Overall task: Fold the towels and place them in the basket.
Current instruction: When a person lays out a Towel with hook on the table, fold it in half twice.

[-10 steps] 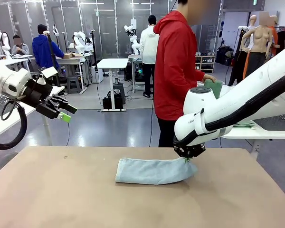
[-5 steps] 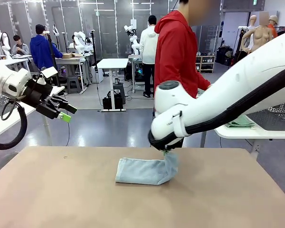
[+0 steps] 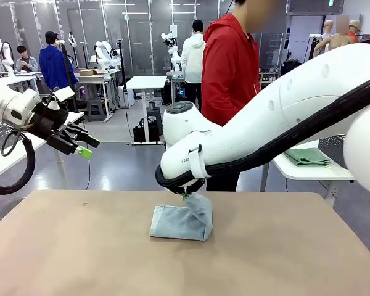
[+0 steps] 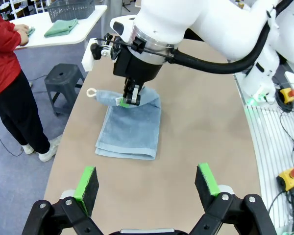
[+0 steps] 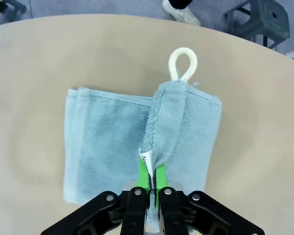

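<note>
Fingers [image 5: 144, 174] of right gripper [image 5: 152, 172] clamped tight on towel [image 5: 108, 137] edge beside white tag [image 5: 145, 159], holding that end raised over the rest. Left gripper [image 4: 147, 180] spread wide, empty, hanging high near table's [image 3: 61, 246] left edge. Towel mid-table, nearer far edge, already doubled lengthwise; looks mid cross-fold. Left to do: lay flap down, square up, carry to basket [image 4: 71, 9] on side table [image 4: 63, 36] past far edge.

I see a tan counter [image 3: 74, 246] with a single pale blue-grey towel [image 3: 176, 223] lying folded near its middle, one end raised off the surface, the rest flat.
</note>
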`<state>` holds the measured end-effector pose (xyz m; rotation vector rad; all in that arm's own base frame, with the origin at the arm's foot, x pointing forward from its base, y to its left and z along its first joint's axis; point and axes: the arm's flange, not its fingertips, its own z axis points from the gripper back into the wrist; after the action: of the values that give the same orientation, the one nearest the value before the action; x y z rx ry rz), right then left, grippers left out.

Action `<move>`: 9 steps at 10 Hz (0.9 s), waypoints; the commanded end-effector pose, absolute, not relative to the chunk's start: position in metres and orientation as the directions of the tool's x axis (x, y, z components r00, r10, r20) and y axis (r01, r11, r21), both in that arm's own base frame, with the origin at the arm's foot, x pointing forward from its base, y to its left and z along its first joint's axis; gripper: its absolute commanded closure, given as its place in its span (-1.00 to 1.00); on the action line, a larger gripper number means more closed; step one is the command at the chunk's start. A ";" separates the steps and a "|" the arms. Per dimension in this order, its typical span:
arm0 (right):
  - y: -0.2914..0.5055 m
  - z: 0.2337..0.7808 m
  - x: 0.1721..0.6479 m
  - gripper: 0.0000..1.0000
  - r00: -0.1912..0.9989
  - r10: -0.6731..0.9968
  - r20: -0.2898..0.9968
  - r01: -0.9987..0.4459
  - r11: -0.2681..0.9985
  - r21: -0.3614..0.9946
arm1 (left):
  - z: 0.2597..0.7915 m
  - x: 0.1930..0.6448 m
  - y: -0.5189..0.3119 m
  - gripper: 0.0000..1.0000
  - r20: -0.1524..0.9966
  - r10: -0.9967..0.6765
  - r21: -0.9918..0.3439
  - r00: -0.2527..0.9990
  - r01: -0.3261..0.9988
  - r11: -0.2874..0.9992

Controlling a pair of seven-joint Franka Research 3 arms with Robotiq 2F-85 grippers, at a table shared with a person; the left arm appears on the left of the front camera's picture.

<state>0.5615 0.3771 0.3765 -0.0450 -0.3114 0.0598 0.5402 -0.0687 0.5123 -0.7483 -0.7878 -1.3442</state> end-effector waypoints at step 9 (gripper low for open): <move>0.426 0.337 0.568 1.00 0.953 0.075 0.293 -0.077 0.997 -0.003 | 0.512 0.541 -0.069 -1.00 0.839 -0.542 -0.012 0.059 0.996 0.090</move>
<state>0.5694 0.4236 0.3369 -0.0066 -0.2978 0.0889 0.5402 -0.0687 0.5123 -0.7483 -0.7878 -1.3442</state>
